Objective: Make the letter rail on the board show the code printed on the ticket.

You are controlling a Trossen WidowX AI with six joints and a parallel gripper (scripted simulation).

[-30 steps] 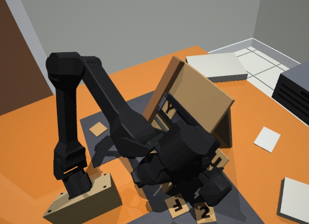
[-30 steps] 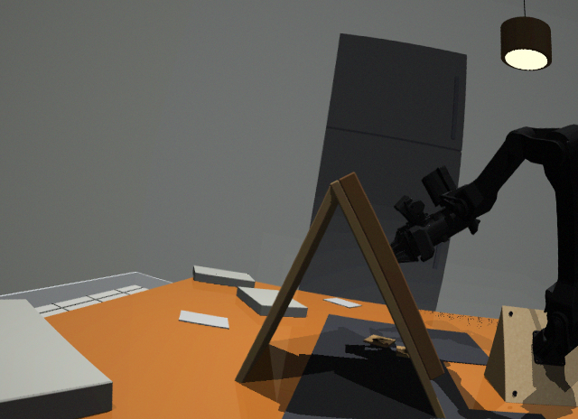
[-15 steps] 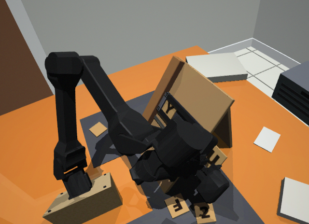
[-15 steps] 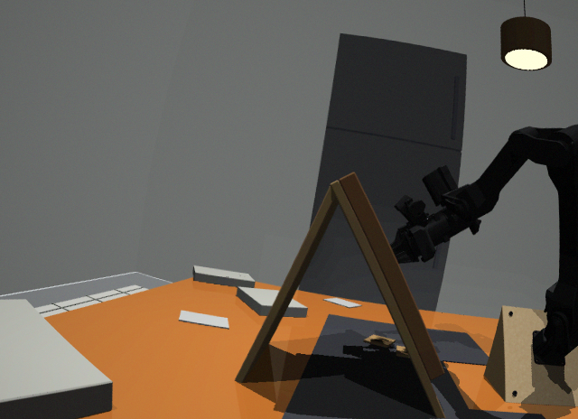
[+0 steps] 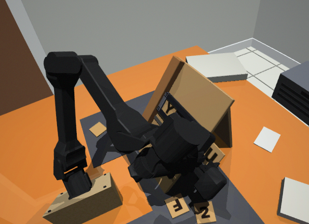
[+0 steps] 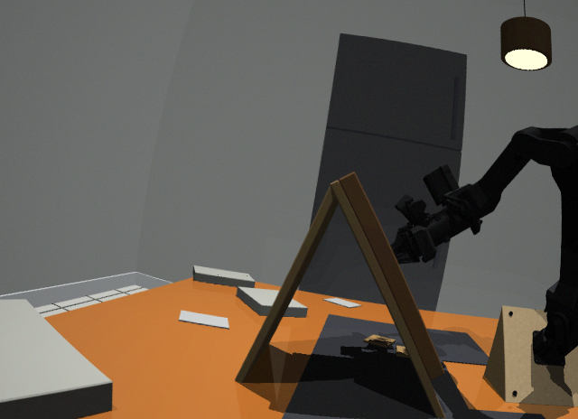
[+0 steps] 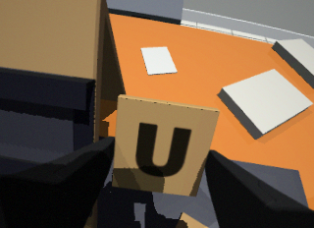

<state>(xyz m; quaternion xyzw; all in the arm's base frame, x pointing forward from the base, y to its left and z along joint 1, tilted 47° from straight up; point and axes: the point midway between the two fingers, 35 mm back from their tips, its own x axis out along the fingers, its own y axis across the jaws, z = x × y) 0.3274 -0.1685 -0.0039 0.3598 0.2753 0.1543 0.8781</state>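
Board [image 5: 202, 91] [image 6: 373, 246] [image 7: 49, 31] stands on the orange desk [image 5: 249, 112] [image 6: 153, 339] [image 7: 196, 56] as a tented, A-shaped easel, its sloping front facing the arm. Across that front runs the dark letter rail [image 5: 183, 108] [image 7: 44, 92], which serves as the holder; a tile lettered Y [image 5: 170, 107] is seated in it, close to the end by the board's raised side strip. Part of the rail lies behind the arm, so its full contents cannot be told from the top view. The tool [image 5: 208, 151] [image 6: 396, 256] [image 7: 161, 149] is pinching a tile lettered U [image 5: 213, 154] [image 7: 164, 145] by its two side edges, one dark finger at each side. In the wrist view this tile is beside the board's edge, outside the rail, its letter upright and facing the camera. Two further tiles, one lettered E or F [image 5: 177, 206] and one lettered 2 [image 5: 204, 212], lie flat on the dark mat [image 5: 239, 202] [image 6: 354, 382] [image 7: 265, 176], near each other. A blank-looking tile [image 5: 97, 129] lies on the mat on the opposite side of the forearm. Pale flat card [image 5: 267, 139] [image 6: 203, 319] [image 7: 158, 60] rests on the desk, apart from the board; no print is legible on it.
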